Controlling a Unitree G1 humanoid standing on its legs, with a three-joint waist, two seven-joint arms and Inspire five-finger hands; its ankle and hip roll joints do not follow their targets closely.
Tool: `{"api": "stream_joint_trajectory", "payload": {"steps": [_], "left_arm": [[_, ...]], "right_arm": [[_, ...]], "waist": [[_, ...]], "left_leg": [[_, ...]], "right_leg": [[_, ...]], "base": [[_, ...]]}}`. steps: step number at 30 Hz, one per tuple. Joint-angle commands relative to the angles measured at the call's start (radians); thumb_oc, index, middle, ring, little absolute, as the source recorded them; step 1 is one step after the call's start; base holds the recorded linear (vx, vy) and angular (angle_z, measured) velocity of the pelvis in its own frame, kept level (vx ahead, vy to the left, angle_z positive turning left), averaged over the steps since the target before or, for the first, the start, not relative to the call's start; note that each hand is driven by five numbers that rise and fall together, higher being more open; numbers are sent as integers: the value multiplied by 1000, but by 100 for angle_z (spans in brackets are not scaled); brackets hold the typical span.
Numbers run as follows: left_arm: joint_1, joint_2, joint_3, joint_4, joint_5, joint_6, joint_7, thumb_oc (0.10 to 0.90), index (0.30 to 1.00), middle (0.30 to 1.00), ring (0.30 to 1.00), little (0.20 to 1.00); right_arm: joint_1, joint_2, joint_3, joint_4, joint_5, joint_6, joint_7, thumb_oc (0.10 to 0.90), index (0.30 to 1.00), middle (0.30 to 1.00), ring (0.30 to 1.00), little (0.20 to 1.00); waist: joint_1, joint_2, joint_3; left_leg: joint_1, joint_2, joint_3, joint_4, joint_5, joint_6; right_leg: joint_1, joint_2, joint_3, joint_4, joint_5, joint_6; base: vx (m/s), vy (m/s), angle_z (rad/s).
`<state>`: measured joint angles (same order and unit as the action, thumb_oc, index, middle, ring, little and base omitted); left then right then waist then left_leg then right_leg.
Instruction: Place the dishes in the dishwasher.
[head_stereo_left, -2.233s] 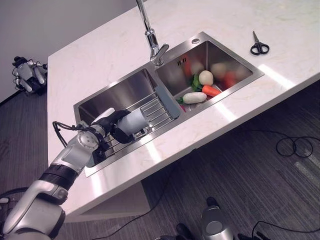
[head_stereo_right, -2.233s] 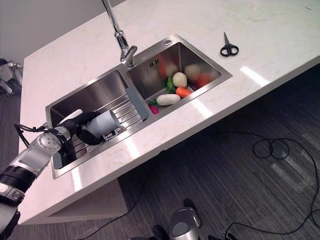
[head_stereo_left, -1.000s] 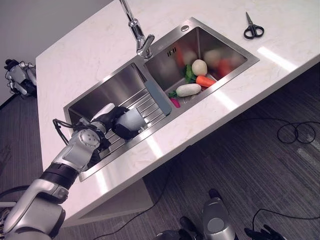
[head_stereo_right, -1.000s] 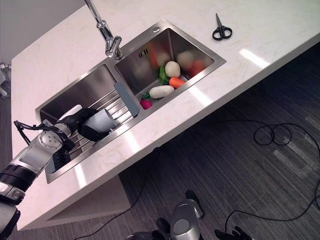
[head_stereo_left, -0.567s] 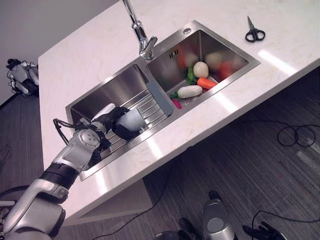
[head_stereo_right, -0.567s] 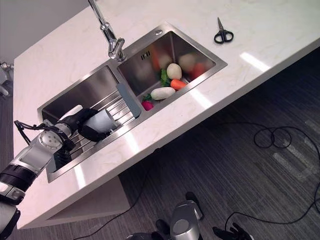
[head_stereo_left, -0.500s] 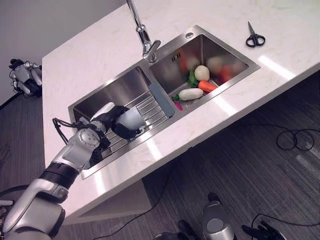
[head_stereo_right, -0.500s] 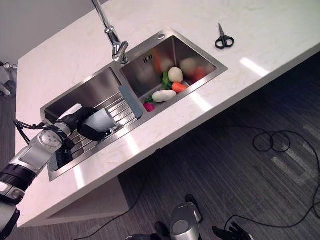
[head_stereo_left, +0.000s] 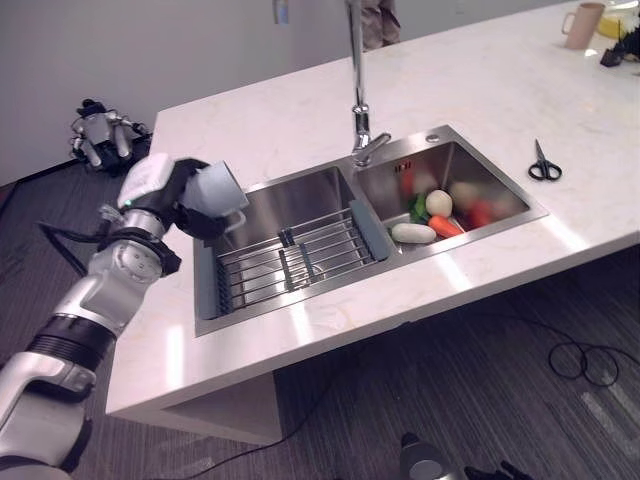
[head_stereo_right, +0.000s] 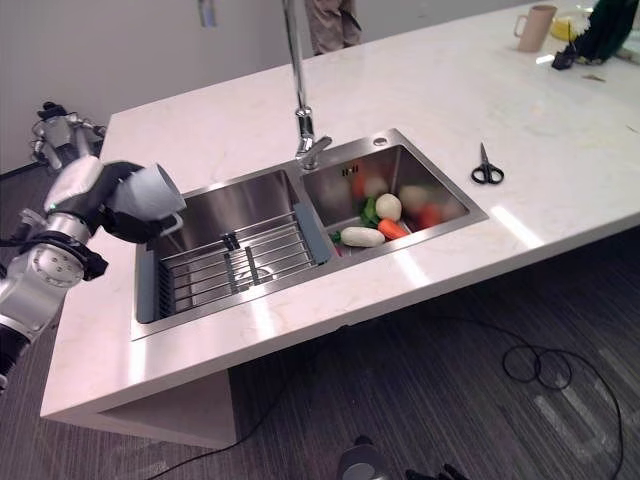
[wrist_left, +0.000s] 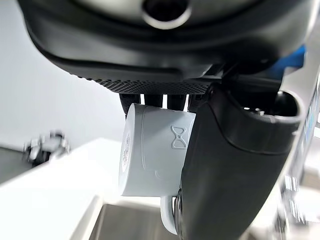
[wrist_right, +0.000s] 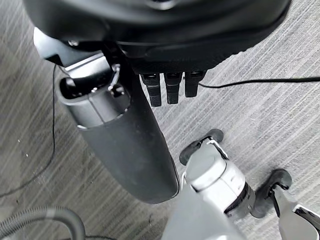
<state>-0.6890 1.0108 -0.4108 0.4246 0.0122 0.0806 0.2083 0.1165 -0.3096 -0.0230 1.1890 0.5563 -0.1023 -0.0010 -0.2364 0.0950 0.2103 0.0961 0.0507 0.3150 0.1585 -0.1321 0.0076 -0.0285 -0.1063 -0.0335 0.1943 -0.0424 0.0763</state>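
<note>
Where left hand grips mug: rack below.

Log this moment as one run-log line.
left hand: shut on mug, raised beside sink | right hand: open, hanging over floor | rack: in left basin

Brightly and evenly lit from overhead. Pale streaks of glare along the near edge of the countertop, lower centre and right of the eye views, with a broader one at lower left. Soft sheen on the steel walls of the sink, colours of its contents mirrored dimly in the right basin. Darker below the overhang, on the floor at the bottom of the frame. In the left wrist view, mug softly lit on its side, shaded at top beneath the left hand, pale wall washed out behind. In the right wrist view, flat light on grey carpet, faint gloss along the right hand.
</note>
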Motion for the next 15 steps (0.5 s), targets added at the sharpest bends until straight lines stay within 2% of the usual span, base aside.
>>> {"api": "stream_joint_trajectory", "payload": {"steps": [1,3,6,8,11,12,13,15], "left_arm": [[-134,120,186,-24,-26,-109,160,400,300,300,300,300],[-118,129,210,-37,-28,-119,170,400,300,300,300,300],[-1,142,327,-118,-22,-169,208,400,300,300,300,300],[221,77,484,-252,19,-191,241,400,300,300,300,300],[365,4,561,-318,40,-207,276,400,300,300,300,300],[465,-65,610,-359,33,-240,301,400,300,300,300,300],[477,-72,617,-364,29,-244,302,400,300,300,300,300],[563,-159,649,-407,-41,-288,295,400,300,300,300,300]], "right_arm": [[24,-36,-18,13,6,-16,8,800,900,900,900,900],[21,-35,-24,20,0,-13,10,800,900,900,900,900],[7,-24,-35,36,-29,-15,17,800,900,900,900,900],[-1,-5,-27,27,-63,-21,20,800,900,900,900,900],[-5,4,-6,16,-94,-20,24,800,900,900,900,900],[-13,8,15,16,-119,-23,29,800,900,900,900,900],[-14,7,17,16,-118,-24,28,800,900,900,900,900],[-20,8,38,10,-150,-23,34,800,900,900,900,900]], "waist": [[-7,28,-76],[2,27,-79],[50,20,-88],[113,5,-86],[150,-5,-80],[186,-11,-73],[186,-10,-73],[226,-12,-65]], "left_leg": [[-82,48,-89,141,-123,-20],[-83,47,-97,141,-124,-21],[-98,40,-143,141,-122,-22],[-109,30,-199,141,-122,-23],[-109,23,-236,141,-121,-27],[-118,19,-266,141,-114,-32],[-123,19,-269,141,-107,-32],[-144,20,-293,141,-91,-42]], "right_leg": [[13,-10,-49,106,-163,52],[17,-9,-54,106,-165,51],[25,-5,-76,106,-175,38],[39,-3,-108,106,-194,23],[50,-2,-126,106,-207,15],[54,-4,-145,106,-214,9],[50,-4,-148,106,-210,8],[51,-10,-184,106,-214,4]], "base": [[-23,25,20],[-15,16,14],[-60,11,23],[-88,-35,48],[-28,-42,72],[-50,-42,39],[-56,-33,50],[-60,8,63]]}}
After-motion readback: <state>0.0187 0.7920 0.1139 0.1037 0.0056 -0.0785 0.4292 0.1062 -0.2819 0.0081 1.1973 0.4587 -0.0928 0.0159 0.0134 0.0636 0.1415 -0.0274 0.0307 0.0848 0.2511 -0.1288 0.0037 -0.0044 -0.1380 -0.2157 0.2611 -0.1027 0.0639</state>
